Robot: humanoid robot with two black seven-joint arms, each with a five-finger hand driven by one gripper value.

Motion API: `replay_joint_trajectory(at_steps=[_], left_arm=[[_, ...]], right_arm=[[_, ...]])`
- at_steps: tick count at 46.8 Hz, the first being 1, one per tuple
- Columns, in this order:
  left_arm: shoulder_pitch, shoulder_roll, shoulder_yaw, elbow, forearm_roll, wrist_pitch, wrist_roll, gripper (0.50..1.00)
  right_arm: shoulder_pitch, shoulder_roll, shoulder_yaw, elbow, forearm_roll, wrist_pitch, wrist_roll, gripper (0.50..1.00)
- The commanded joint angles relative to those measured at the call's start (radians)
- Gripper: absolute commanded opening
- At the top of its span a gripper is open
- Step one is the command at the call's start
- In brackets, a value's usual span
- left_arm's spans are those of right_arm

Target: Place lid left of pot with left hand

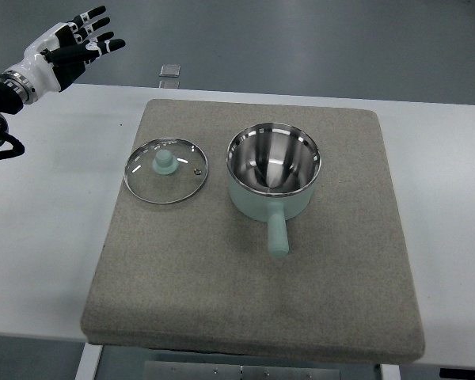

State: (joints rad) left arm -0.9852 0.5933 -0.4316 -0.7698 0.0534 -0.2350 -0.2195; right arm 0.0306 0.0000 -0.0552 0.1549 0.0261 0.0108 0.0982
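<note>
Left hand: far upper left, off the mat, fingers spread, holding nothing; lid: flat on grey mat, knob up, just left of pot, below-right of your hand; pot handle points toward you.

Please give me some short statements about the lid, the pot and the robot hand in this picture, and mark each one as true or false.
1. The glass lid lies flat on the grey mat, left of the pot. True.
2. The lid covers the pot. False: the pot is open and its steel inside shows.
3. The left hand holds the lid by its knob. False: the hand is at the top left corner, away from the lid, fingers spread and holding nothing.
4. The pot's handle points toward the lower edge of the picture. True.
5. The lid touches the pot. False: a strip of mat shows between them.
</note>
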Motion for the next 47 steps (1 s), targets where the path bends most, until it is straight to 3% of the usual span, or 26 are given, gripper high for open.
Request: replay_joint_trajectory(at_steps=[1, 14, 19, 31, 47], left_arm=[[0.019, -0.015, -0.047, 0.015, 0.000, -0.009, 0.002, 0.996], [0.022, -0.084, -0.125, 0.112, -0.036, -0.147, 0.026, 0.996], [0.020, -0.087, -0.125, 0.132, -0.052, -0.196, 0.063, 0.996], [0.010, -0.092, -0.128, 0.172, -0.170, -0.239, 0.340, 0.996], [0.019, -0.105, -0.229, 0.192, -0.259, -0.288, 0.365, 0.996]], right_arm=[[0.000, 0.000, 0.000, 0.000, 0.000, 0.000, 0.000, 0.924], [0.000, 0.000, 0.000, 0.000, 0.000, 0.000, 0.000, 0.924], [0.000, 0.000, 0.000, 0.000, 0.000, 0.000, 0.000, 0.924], [0.000, 0.000, 0.000, 0.000, 0.000, 0.000, 0.000, 0.924], [0.000, 0.000, 0.006, 0.000, 0.002, 0.000, 0.000, 0.924]])
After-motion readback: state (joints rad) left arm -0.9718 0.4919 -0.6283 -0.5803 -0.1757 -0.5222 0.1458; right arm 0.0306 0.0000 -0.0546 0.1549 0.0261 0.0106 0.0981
